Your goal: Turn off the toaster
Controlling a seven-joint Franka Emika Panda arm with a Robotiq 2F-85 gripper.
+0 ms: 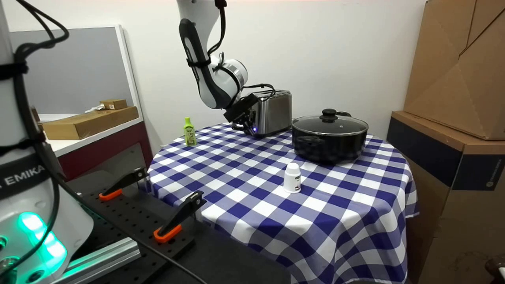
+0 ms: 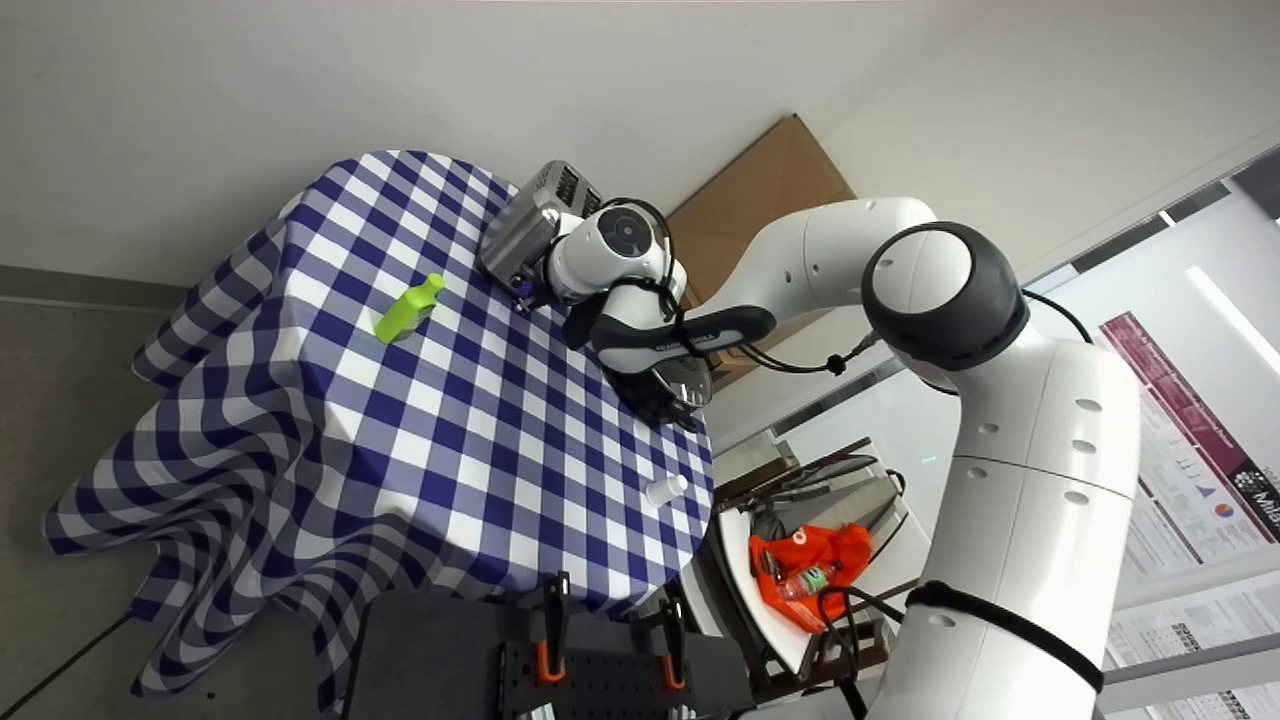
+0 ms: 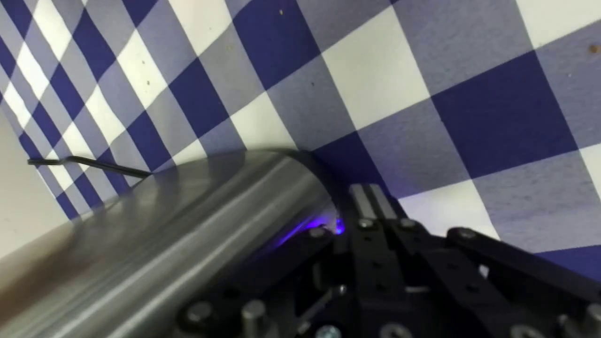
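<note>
The toaster is a boxy silver metal body that stands on the table, in both exterior views (image 1: 278,112) (image 2: 520,235). Its rounded metal side fills the lower left of the wrist view (image 3: 211,220). My gripper is at the toaster's end panel, low near the cloth, in both exterior views (image 1: 247,128) (image 2: 524,297). In the wrist view the two fingertips (image 3: 373,202) lie together with nothing between them, close beside the panel. A blue-violet light (image 3: 339,226) glows on the panel beside my left finger. Most of the panel and its controls are hidden, so contact cannot be told.
A black lidded pot (image 1: 331,142) stands beside the toaster. A green bottle (image 1: 189,134) and a white bottle (image 1: 292,179) stand on the checkered cloth (image 1: 236,169). A wall lies behind the table. Cardboard boxes (image 1: 453,79) are stacked beside it. A thin black cord-like piece (image 3: 108,166) extends behind the toaster.
</note>
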